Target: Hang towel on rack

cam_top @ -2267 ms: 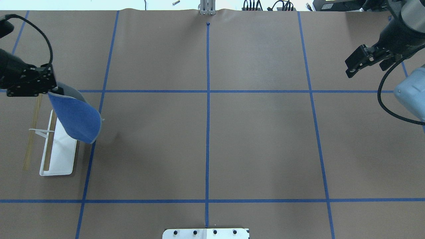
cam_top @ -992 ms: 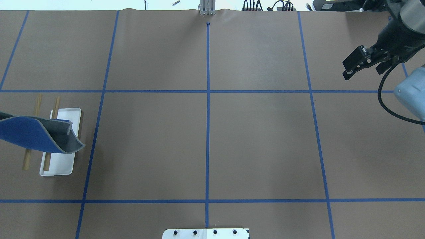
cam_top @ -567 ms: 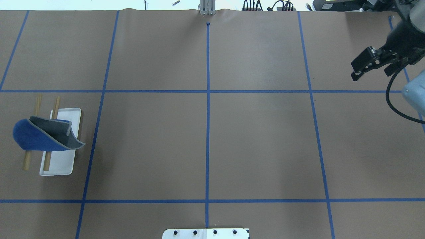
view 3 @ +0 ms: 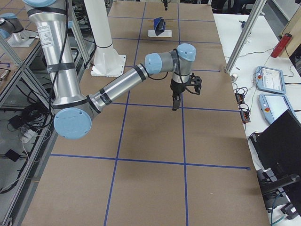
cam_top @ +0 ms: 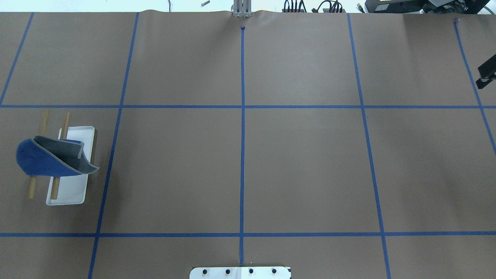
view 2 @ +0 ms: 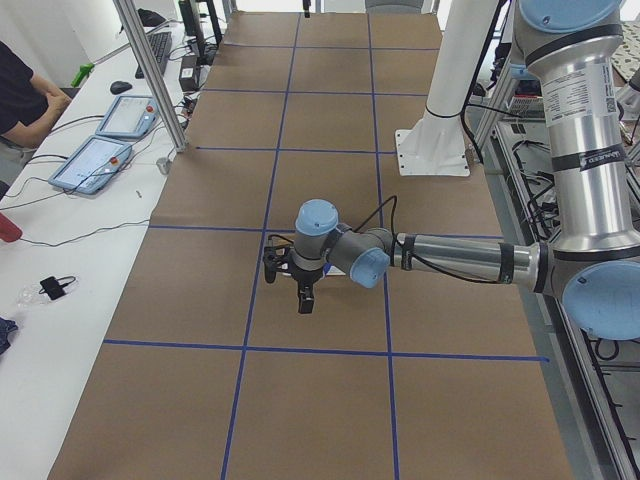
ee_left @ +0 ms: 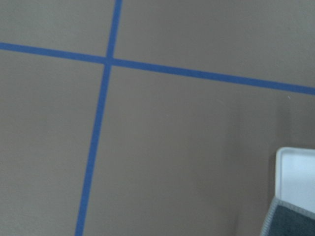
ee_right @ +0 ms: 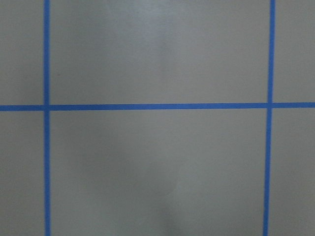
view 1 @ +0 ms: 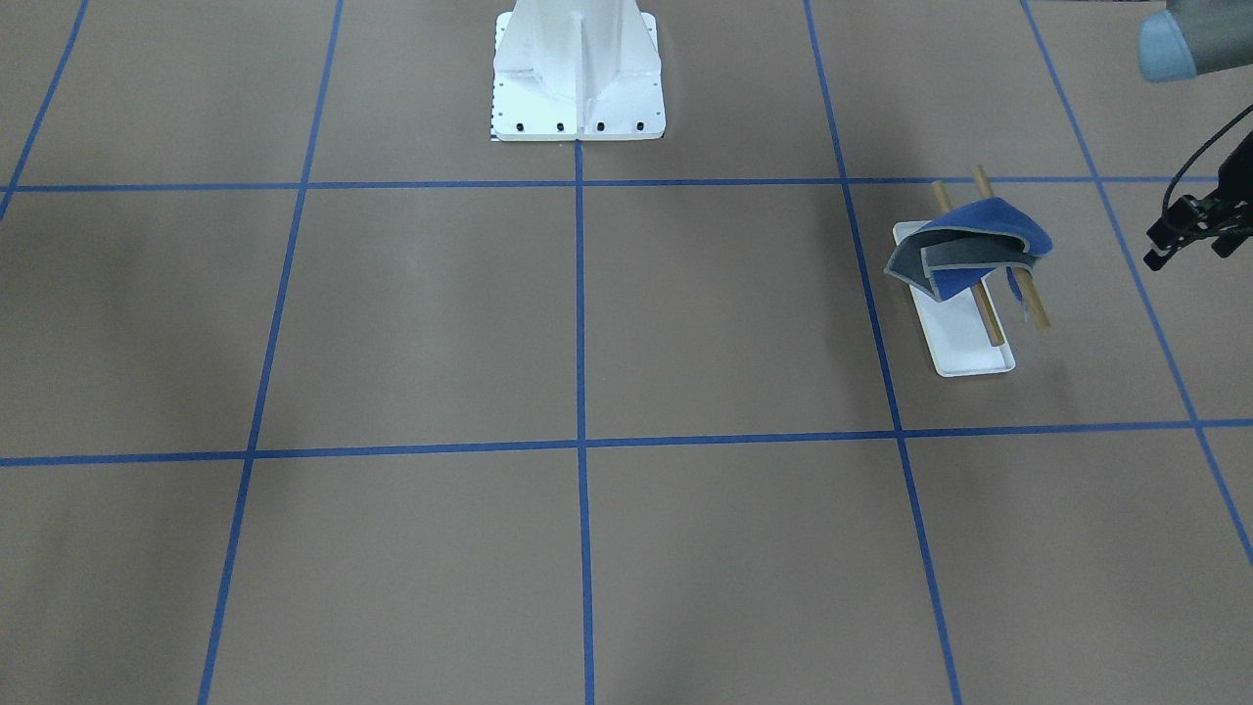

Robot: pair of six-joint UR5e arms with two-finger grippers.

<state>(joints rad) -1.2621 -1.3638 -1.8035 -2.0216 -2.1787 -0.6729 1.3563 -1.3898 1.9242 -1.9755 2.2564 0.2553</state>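
We see a wide table (cam_top: pixel 302 166) covered from edge to edge in brown paper; blue tape lines (cam_top: pixel 242 155) run along and across it, cutting the surface into large rectangles; the paper lies flat, with a slight ripple along its far edge in the overhead view. Two things stand directly on it; the rack (cam_top: pixel 71 192) rests its flat white tray base on the paper at the robot's left, near one lengthwise tape line and between two crosswise ones; the white bolted pedestal (view 1: pixel 578 69) stands at the robot's edge, centred on the middle tape line, well apart from the rack.
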